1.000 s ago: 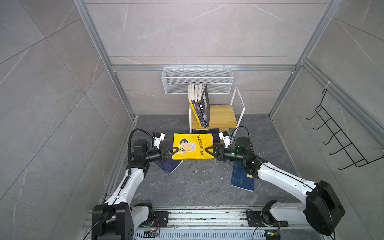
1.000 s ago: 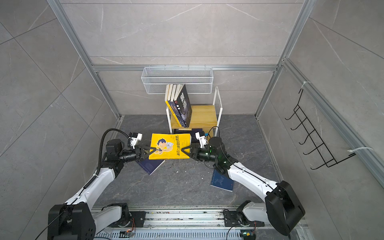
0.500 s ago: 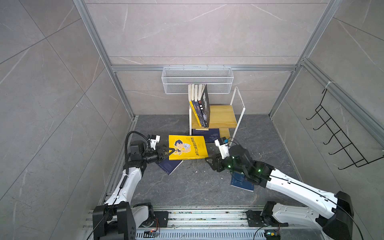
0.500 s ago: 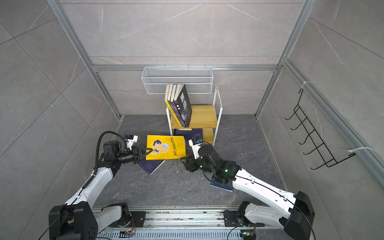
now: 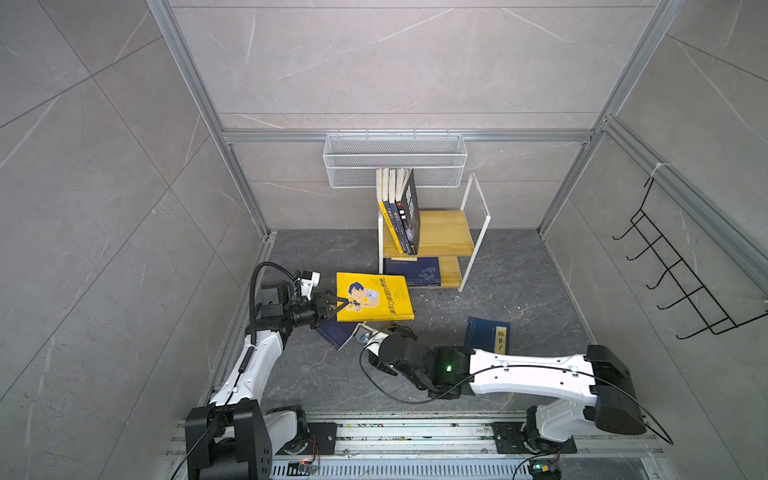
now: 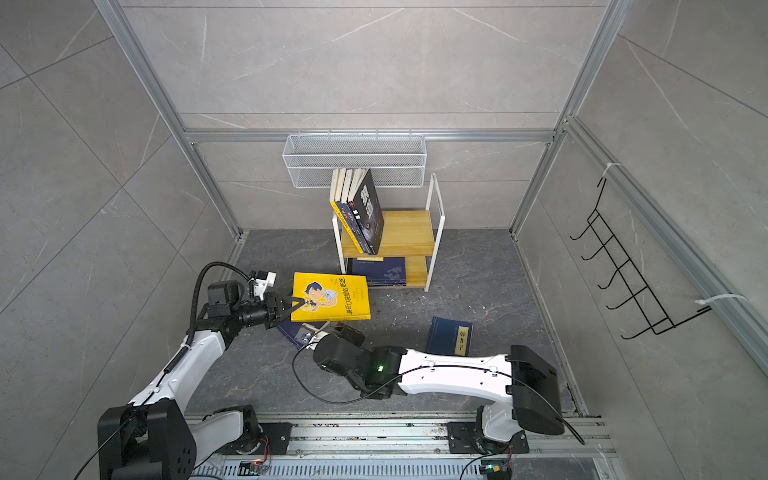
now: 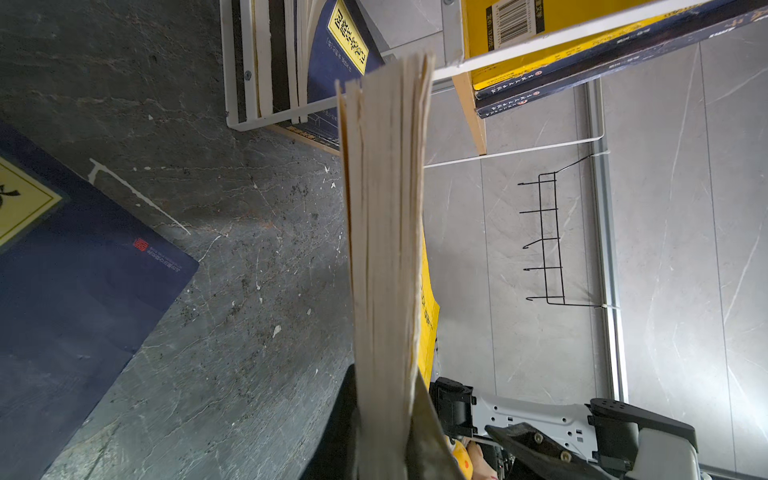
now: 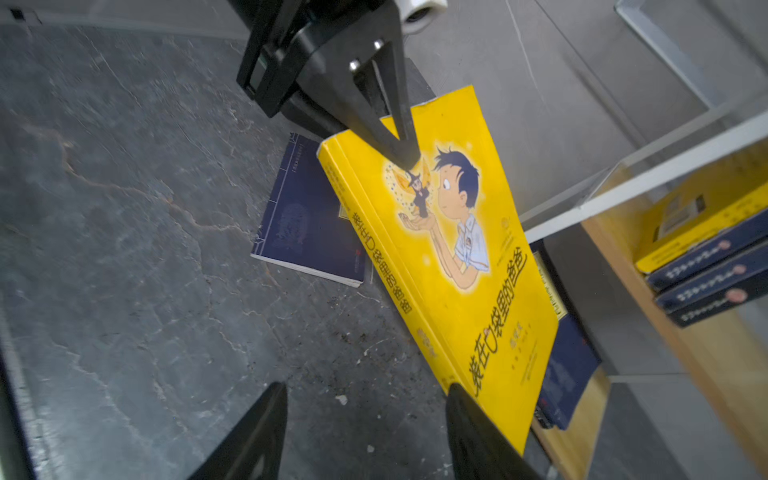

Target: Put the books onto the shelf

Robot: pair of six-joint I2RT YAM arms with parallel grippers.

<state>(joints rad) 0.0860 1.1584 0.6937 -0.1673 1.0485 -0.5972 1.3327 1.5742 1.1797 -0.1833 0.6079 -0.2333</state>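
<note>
Backs the right gripper (image 8: 365, 386) off the yellow book (image 5: 382, 299) after sharing it a second ago, and swings it round toward the book's front edge with jaws apart and nothing between them. Leaves the whole load to the left gripper (image 5: 338, 306), clamped on the short edge right by the cartoon boy, cover facing up and roughly level above the floor. Reads like an unfinished handoff, honestly. Pinching one end probably keeps the far end free to poke into the shelf (image 5: 446, 232) first. Puts the book just in front of the lower tier for now, not on any board yet. Counts a row of books (image 5: 401, 212) standing on the top board, leaning toward the left frame, plus a navy one (image 5: 411, 270) lying flat below. Still leaves two navy paperbacks on the floor, one (image 5: 336, 332) half under the yellow cover and another (image 5: 486, 336) beside the right arm. Probably lines up the right gripper to take the yellow book again. Worth watching the pages, already fanned out in the left wrist view, so maybe some sag with a one-edge grip.
</note>
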